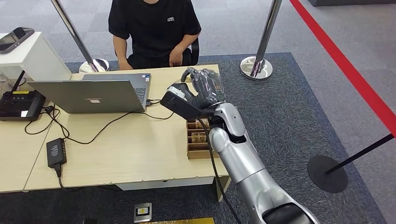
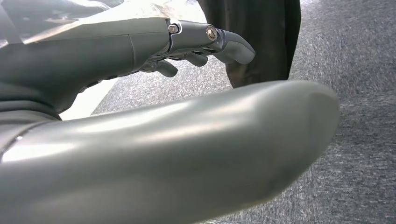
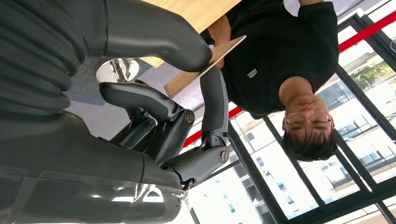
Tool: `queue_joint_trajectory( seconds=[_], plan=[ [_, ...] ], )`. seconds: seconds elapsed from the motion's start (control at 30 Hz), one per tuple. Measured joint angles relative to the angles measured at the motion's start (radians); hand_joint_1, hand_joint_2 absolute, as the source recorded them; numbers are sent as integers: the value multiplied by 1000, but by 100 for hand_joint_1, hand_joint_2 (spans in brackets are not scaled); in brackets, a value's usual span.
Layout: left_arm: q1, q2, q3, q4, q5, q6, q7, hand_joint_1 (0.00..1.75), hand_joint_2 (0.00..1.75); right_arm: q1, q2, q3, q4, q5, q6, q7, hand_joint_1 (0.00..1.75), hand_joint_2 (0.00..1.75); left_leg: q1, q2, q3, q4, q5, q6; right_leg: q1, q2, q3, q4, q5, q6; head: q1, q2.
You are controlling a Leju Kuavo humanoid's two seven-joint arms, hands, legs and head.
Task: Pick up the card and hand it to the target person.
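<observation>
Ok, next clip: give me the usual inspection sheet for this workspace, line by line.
Surface: light wooden desk.
Job's things: card pinched in the right hand, raised over the desk's far right corner; person seated behind the desk; wooden card box at the desk's right edge.
Clutter: open laptop, black device, power adapter.
Hands: right holds the card; left hand hangs above grey carpet, holding nothing.
Cables: black cable runs across the desk.
Surroundings: stanchion posts, red barrier belt.
</observation>
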Motion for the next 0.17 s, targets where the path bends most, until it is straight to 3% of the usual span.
queue_joint_trajectory(
  seconds=[0.17],
  plan=[
    [0,-1,0,0,-1,0,1,0,0,-9,14,3,21,8,-4,3,163,175,0,0,0,0,0,0,0,0,0,0,0,0,0,0]
  ],
)
